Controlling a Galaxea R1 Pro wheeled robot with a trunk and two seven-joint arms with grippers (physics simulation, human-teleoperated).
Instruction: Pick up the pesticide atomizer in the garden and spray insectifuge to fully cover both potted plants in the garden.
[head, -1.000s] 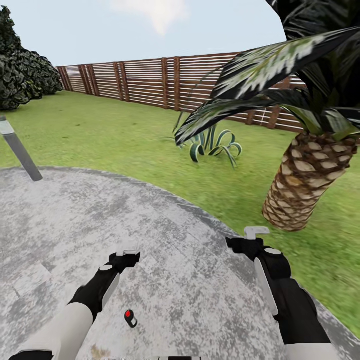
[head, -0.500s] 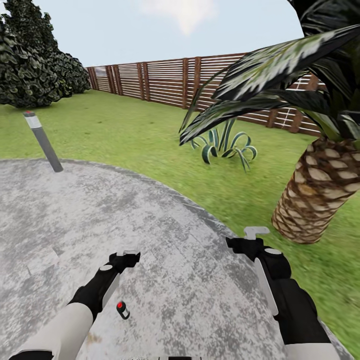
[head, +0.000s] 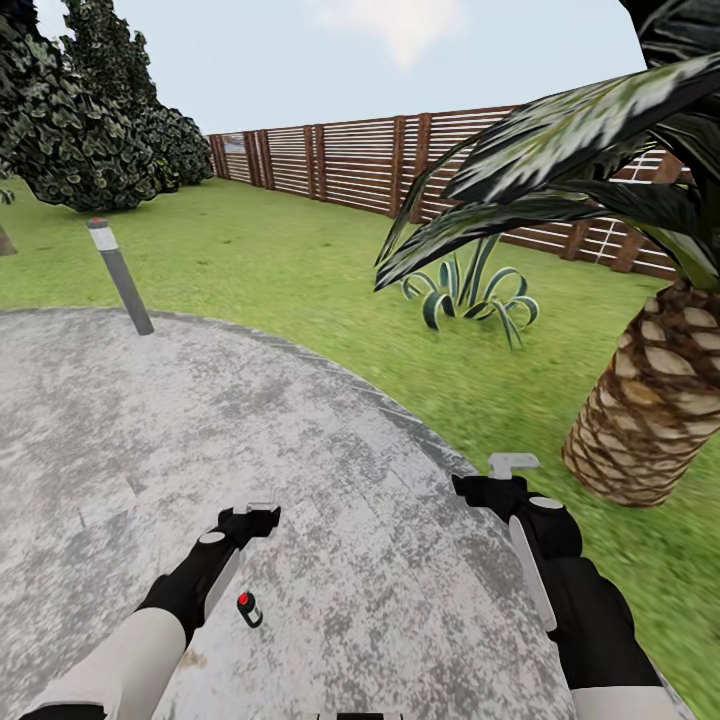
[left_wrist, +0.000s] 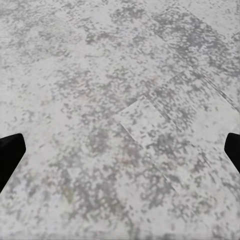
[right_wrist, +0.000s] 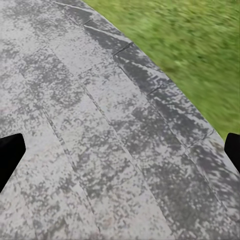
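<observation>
Panning left: the whole head view is sliding rightward against the frame of a second ago, so the camera is turning, not the scenery. Both arms are sitting in the same spots in the picture.

Base is standing on the pale stone slab of the garden. Grey post is rising at 10 o'clock, dark bush at 11, slatted fence running across 12, and the palm trunk is leaning at 2.

A spiky rosette is growing on the lawn at 1 o'clock. It is not sitting in a pot.

A small dark object with a red top is lying on the slab just beside the left forearm. It is recognisable as a small bottle. That is the pesticide atomizer.

Left gripper is hanging wide open over bare stone, with nothing between the fingers. Right gripper is likewise spread wide and empty near the slab's grass edge.

Handling, as a judgement: the bottle is likely light, rigid and smooth, and easy to tip. I am planning to grip the body below the nozzle head, leaving the trigger free.
</observation>
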